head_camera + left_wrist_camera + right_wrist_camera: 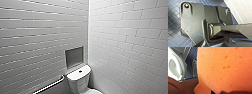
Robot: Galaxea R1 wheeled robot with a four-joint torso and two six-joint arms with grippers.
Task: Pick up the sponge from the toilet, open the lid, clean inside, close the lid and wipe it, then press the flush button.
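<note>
The white toilet (79, 78) stands low in the corner in the head view, its boxy tank topped by a dark round flush button (80, 71). A sliver of the bowl end (92, 91) shows below the tank. The orange-red sponge (224, 68) looms very close in the right wrist view, and my right gripper is shut on it. Beside the sponge there, the toilet's white oval bowl (173, 67) with its pale rim lies over the floor. I cannot make out the lid. My left gripper is open with nothing in it.
White tiled walls meet in a corner behind the tank. A recessed niche (74, 57) sits in the left wall, with a grab rail (50, 86) lower down. The floor (174, 15) is dark blue mosaic. A thin blue cable (198, 35) loops near the left wrist.
</note>
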